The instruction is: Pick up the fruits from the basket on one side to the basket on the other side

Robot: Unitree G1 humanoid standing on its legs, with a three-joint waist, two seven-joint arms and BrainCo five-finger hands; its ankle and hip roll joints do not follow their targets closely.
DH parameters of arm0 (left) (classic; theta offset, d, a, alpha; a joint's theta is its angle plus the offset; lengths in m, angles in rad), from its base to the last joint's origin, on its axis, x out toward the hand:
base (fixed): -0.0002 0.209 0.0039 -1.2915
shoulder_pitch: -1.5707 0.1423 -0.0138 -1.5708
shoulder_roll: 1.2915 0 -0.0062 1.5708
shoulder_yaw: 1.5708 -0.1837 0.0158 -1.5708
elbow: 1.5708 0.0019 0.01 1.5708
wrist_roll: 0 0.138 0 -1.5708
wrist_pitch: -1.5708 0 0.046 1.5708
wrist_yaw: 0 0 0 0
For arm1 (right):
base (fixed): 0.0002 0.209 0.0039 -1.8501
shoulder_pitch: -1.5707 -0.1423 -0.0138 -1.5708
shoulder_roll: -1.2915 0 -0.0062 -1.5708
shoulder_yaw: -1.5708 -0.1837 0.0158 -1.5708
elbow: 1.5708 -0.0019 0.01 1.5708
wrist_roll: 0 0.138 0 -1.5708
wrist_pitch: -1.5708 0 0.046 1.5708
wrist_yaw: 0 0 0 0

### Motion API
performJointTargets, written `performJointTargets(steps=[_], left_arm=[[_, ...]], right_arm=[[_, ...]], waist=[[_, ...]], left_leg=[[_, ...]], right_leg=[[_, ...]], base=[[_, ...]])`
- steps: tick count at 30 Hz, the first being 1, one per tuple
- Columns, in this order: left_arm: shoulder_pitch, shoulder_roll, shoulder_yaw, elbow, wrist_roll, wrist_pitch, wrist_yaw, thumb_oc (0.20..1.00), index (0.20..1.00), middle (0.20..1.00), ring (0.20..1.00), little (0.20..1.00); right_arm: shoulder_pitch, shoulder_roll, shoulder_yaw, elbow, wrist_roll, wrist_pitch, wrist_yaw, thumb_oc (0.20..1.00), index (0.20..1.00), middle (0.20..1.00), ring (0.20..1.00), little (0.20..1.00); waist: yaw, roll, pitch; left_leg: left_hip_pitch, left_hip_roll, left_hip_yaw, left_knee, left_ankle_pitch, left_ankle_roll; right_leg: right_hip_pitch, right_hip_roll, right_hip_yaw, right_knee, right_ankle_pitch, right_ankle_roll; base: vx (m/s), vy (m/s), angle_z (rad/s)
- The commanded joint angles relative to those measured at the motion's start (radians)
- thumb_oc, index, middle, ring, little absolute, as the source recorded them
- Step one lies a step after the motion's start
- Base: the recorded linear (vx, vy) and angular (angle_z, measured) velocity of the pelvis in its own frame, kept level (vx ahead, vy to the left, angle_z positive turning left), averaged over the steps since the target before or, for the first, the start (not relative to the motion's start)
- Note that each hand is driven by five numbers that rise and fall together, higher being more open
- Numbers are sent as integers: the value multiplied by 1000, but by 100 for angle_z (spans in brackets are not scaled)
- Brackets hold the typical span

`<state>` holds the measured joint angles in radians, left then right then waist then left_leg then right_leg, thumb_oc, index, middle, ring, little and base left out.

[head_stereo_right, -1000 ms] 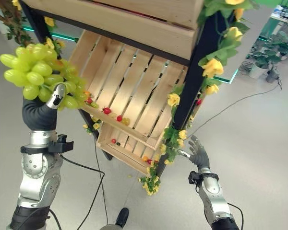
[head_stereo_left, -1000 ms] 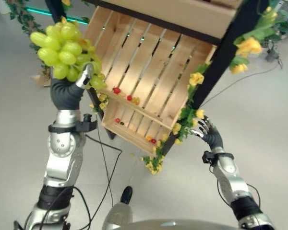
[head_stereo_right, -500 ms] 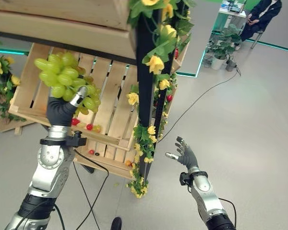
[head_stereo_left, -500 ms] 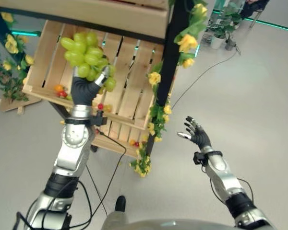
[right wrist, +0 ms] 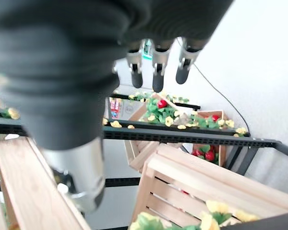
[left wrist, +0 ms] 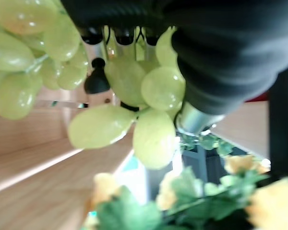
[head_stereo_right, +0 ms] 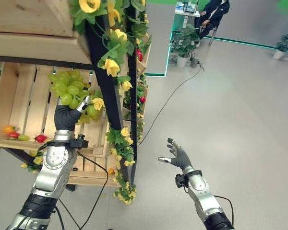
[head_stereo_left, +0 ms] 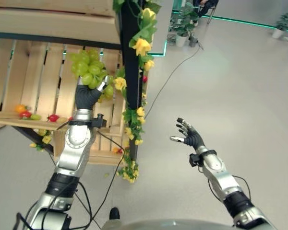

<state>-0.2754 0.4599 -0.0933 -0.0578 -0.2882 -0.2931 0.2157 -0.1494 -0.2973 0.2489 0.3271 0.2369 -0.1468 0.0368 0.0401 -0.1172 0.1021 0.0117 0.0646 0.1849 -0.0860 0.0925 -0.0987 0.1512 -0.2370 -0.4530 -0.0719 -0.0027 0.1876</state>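
The left hand is curled round a bunch of green grapes, held up in front of the slatted wooden crate, so the carrying step looks in hand. The right hand hangs with fingers spread, holding nothing. Next the grapes need setting down and releasing in this same crate.

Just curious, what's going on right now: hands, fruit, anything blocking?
Left hand shut on grapes, held up before wooden crate. Right hand open, empty. Black flowered post close beside grapes.
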Motion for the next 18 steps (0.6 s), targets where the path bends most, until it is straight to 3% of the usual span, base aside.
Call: performJointTargets(steps=[1,13,18], left_arm=[[-55,9,75,32,42,-49,16,1000,1000,1000,1000,1000],[15,5,110,54,67,-5,10,1000,1000,1000,1000,1000],[44,15,131,99,95,48,-1,1000,1000,1000,1000,1000]], right_arm=[[-37,-26,10,-54,-9,-38,5,1000,1000,1000,1000,1000],[-10,-26,-18,-55,-23,-25,3,1000,1000,1000,1000,1000],[-1,-34,-40,-50,-38,-15,-1,1000,1000,1000,1000,1000]], waist=[[9,11,-51],[9,4,-55],[12,3,-52]], left_leg=[[69,-13,-29,22,-118,24],[78,-14,-14,21,-120,29],[77,-16,-15,20,-119,31]], right_leg=[[-77,16,-27,-9,105,-18],[-75,24,-19,-11,105,-20],[-73,24,-25,-12,106,-20]], base=[[0,12,-24],[5,8,-6],[0,0,0]])
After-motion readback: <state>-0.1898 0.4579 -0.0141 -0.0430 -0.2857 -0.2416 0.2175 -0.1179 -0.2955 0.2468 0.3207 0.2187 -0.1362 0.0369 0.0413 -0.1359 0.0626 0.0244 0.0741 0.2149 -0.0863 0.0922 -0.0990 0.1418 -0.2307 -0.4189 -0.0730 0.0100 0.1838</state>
